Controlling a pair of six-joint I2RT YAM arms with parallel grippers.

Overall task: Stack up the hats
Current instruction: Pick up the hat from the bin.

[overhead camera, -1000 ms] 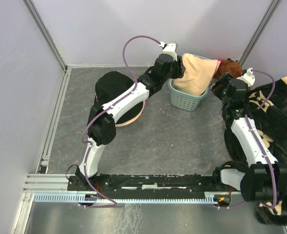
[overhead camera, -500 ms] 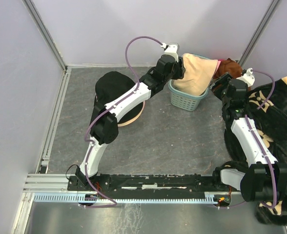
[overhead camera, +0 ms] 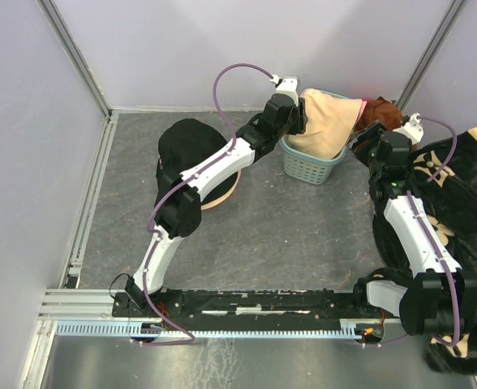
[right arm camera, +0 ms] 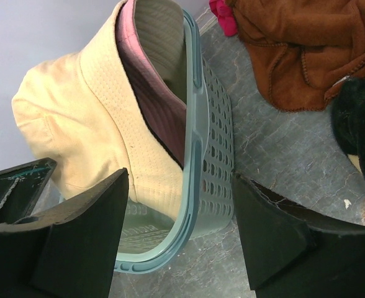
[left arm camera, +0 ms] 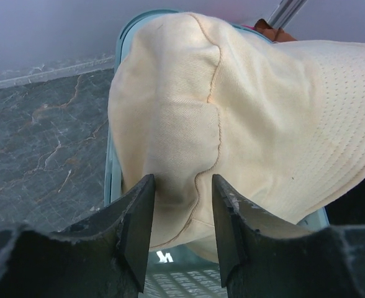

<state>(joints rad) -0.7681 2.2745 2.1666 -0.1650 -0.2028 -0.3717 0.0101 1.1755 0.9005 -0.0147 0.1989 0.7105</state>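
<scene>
The grey table (overhead camera: pixel 303 227) carries a black flowered blanket (overhead camera: pixel 466 211) heaped along its right side. Near the back stands a teal basket (overhead camera: pixel 307 168). A beige hat (overhead camera: pixel 328 121) leans in it, rising above the rim, with a pink hat (right arm camera: pixel 154 99) nested inside. A brown cloth (right arm camera: pixel 294 49) lies just beside the basket. The left fingers (left arm camera: pixel 139 217) are closing on a fold of the beige hat's crown. The right fingers (right arm camera: pixel 89 211) stand wide apart, holding nothing.
</scene>
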